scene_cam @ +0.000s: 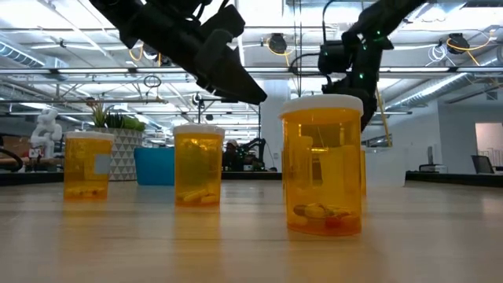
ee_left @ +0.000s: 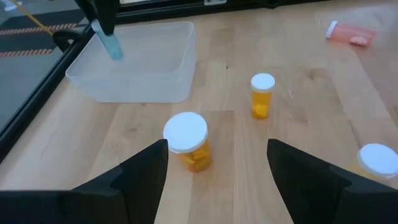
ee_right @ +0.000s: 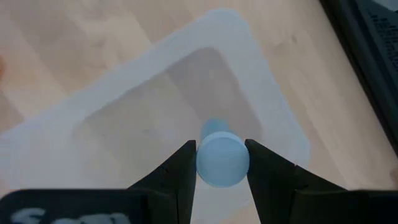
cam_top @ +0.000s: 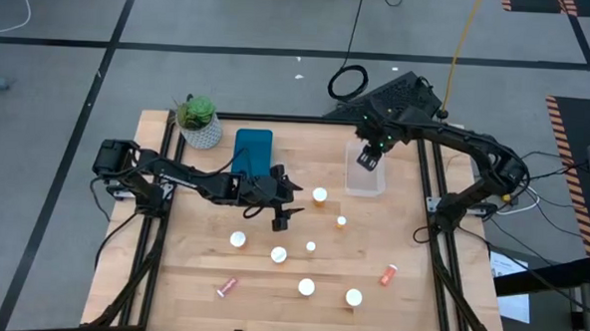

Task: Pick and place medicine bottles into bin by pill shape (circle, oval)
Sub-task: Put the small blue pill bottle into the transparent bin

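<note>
Right gripper [ee_right: 222, 163] is clamped on a slim pale-blue bottle [ee_right: 222, 158], fingers on either side of its round cap, holding it upright directly over the clear bin [ee_right: 155, 93]; held high and centred like that, it looks ready to be dropped into the bin rather than set on the wood. From the left wrist camera the same bottle [ee_left: 111, 42] hangs over the bin's [ee_left: 134, 62] far side, and the bin looks empty under it, though the translucent walls make that hard to confirm. Left gripper [cam_top: 283, 213] hovers over the table [cam_top: 418, 311] on the side of the clear bin toward the blue bin [cam_top: 254, 151], jaws spread wide with nothing between them, aimed at an amber bottle [ee_left: 188, 140] standing near the clear bin; probably lining up the next pick. A slimmer orange bottle [ee_left: 262, 94] stands just beyond that one, a pink bottle [ee_left: 351, 33] lies on its side farther from the clear bin, and another white cap [ee_left: 378, 158] shows at the frame edge. More white-capped bottles are scattered upright across the table well away from the clear bin, toward the front edge. The potted plant [cam_top: 198, 119] sits beside the blue bin, clear of the work. No readable label, brand or text on any bottle or bin; the low camera shows pills inside the amber bottles, but not clearly enough to call their shape.
</note>
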Controlling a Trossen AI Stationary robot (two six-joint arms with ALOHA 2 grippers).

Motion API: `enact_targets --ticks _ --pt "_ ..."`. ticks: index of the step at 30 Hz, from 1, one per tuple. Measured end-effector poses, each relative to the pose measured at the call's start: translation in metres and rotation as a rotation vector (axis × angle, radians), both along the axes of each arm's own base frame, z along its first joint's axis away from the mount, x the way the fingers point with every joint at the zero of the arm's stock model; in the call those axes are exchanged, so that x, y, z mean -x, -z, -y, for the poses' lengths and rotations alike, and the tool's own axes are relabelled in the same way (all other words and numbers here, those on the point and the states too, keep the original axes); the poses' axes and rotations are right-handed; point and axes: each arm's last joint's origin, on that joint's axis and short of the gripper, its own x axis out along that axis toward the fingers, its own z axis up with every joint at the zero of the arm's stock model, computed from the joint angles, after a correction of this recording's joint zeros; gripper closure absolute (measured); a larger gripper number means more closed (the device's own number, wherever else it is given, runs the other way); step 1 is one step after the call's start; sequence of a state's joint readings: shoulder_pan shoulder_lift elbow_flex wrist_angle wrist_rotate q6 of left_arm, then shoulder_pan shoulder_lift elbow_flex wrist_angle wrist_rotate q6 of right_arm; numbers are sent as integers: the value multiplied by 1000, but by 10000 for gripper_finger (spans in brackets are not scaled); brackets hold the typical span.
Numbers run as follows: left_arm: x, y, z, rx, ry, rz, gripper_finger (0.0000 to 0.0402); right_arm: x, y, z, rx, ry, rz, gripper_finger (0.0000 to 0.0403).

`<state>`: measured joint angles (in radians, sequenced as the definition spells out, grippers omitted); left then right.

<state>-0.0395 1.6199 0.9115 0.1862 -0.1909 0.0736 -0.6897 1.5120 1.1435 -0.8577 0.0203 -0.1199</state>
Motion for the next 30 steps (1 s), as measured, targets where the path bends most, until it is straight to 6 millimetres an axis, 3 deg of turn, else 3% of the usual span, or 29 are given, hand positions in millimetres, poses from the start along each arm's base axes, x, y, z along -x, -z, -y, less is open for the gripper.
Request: enact_targets --ticks 21,30 --pt "-3 -5 -2 -31 50 55 128 18 29 13 23 78 20 284" --pt "-4 -7 -2 -35 54 70 128 14 37 16 40 78 29 284"
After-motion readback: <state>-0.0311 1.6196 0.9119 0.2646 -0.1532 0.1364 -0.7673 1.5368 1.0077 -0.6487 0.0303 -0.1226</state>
